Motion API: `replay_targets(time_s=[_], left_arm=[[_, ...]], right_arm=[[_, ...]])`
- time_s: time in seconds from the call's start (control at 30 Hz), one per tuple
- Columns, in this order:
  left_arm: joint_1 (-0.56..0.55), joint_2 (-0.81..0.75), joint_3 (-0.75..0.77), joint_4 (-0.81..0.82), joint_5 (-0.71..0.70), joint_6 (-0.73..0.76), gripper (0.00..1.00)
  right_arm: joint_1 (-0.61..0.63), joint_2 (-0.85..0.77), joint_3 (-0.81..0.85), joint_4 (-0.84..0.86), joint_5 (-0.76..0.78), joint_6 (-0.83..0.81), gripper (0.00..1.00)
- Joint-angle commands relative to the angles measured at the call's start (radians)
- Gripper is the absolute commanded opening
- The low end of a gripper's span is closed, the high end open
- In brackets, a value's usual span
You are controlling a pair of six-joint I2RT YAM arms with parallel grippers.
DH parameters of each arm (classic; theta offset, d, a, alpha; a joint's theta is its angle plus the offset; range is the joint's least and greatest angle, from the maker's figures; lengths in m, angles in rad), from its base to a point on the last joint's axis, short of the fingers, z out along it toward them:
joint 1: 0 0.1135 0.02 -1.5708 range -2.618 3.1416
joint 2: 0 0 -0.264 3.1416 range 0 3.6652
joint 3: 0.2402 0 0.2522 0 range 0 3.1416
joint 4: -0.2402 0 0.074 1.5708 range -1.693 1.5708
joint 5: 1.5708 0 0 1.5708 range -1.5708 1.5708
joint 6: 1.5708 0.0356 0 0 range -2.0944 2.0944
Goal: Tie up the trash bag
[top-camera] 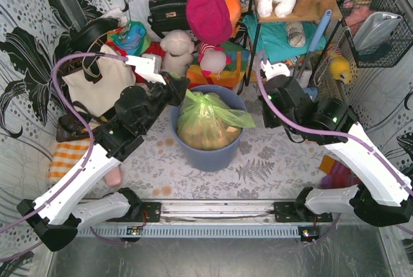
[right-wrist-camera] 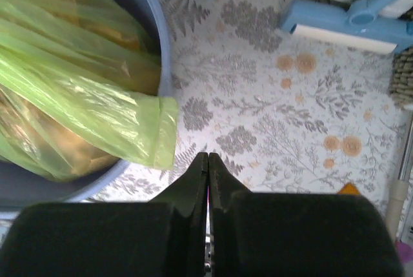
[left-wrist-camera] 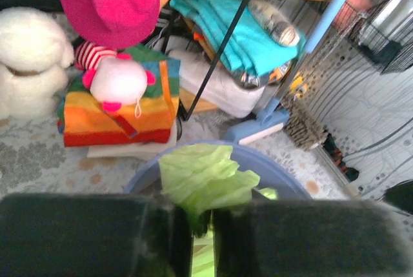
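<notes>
The lime-green trash bag [top-camera: 208, 122] sits in a round blue-grey bin [top-camera: 206, 157], with tan waste showing through the plastic. My left gripper [top-camera: 179, 91] is at the bin's back left rim. In the left wrist view the left gripper [left-wrist-camera: 203, 215] is shut on a crumpled upper flap of the trash bag [left-wrist-camera: 203, 174], and green plastic fills the narrow slit between its jaws. My right gripper [right-wrist-camera: 208, 155] is shut with nothing in it, just right of the bin [right-wrist-camera: 158, 38]. A loose twisted flap of the bag [right-wrist-camera: 148, 132] hangs over the rim close to its tips.
A cream tote bag [top-camera: 97, 83] stands at the left, with plush toys [top-camera: 177, 48] and a rainbow cloth [left-wrist-camera: 116, 106] behind the bin. A blue brush head [right-wrist-camera: 342, 25] lies on the patterned floor to the right. A rack with teal cloth [top-camera: 284, 35] stands at the back right.
</notes>
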Motion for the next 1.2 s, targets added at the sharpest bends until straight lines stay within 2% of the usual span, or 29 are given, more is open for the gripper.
replay_targets(time_s=[0.0,0.03,0.07,0.17,0.23,0.33,0.47,0.6,0.73,0.9,1.07,1.17], left_arm=[[0.005,0.004,-0.065,0.006,0.005,-0.03,0.37],[0.005,0.0,-0.077,-0.005,-0.009,-0.037,0.46],[0.005,-0.007,-0.088,-0.015,-0.022,-0.04,0.55],[0.005,-0.029,-0.107,-0.043,-0.073,-0.045,0.7],[0.005,-0.051,-0.116,-0.05,-0.11,-0.041,0.74],[0.005,-0.093,-0.116,-0.053,-0.187,-0.028,0.8],[0.005,-0.123,-0.094,-0.064,-0.345,0.001,0.98],[0.005,-0.132,-0.081,-0.073,-0.5,0.037,0.98],[0.021,-0.143,-0.126,-0.058,-0.653,0.035,0.98],[0.104,-0.158,-0.241,-0.067,-0.735,-0.099,0.98],[0.256,-0.175,-0.386,-0.059,-0.691,-0.23,0.98],[0.311,-0.155,-0.485,0.017,-0.667,-0.246,0.98]], right_arm=[[-0.004,-0.073,-0.126,0.05,-0.02,0.016,0.0],[-0.003,-0.088,-0.148,0.067,-0.022,0.021,0.0],[-0.004,-0.097,-0.164,0.077,-0.021,0.026,0.07],[-0.003,-0.114,-0.203,0.102,0.008,0.033,0.39],[-0.003,-0.121,-0.218,0.118,0.044,0.037,0.51],[-0.008,-0.122,-0.244,0.151,0.119,0.028,0.63],[-0.089,-0.126,-0.303,0.251,0.155,-0.032,0.8],[-0.209,-0.14,-0.383,0.396,0.139,-0.097,0.98],[-0.394,-0.166,-0.529,0.585,0.086,-0.155,0.97],[-0.554,-0.215,-0.806,0.905,0.093,-0.218,0.97],[-0.735,-0.189,-1.042,1.125,0.039,-0.197,0.97],[-0.799,-0.159,-1.178,1.279,0.034,-0.201,0.97]])
